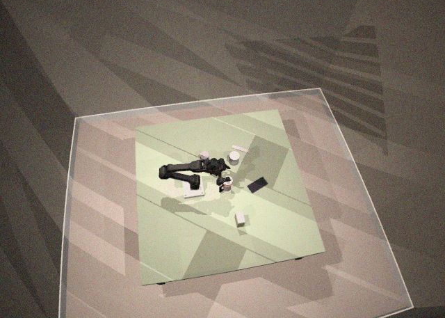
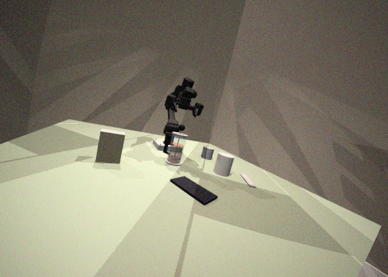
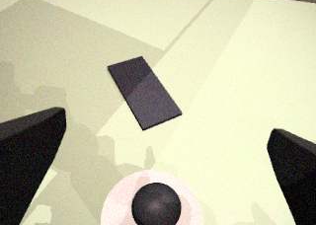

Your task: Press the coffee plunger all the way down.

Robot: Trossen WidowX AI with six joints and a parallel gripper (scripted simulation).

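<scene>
Only the fingers of the open, empty gripper [image 3: 158, 166] show, cropped, above the plunger knob [image 3: 156, 207].

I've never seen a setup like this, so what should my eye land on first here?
First, the black robot arm rising near the middle of the pale green table, its gripper open wide above the glass coffee press. The press's round black plunger knob sits free between the spread fingers. Nearby, a flat black slab lies in front of the press.

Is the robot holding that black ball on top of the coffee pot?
No, nothing is held. The gripper is wide open above the round black plunger knob.
</scene>
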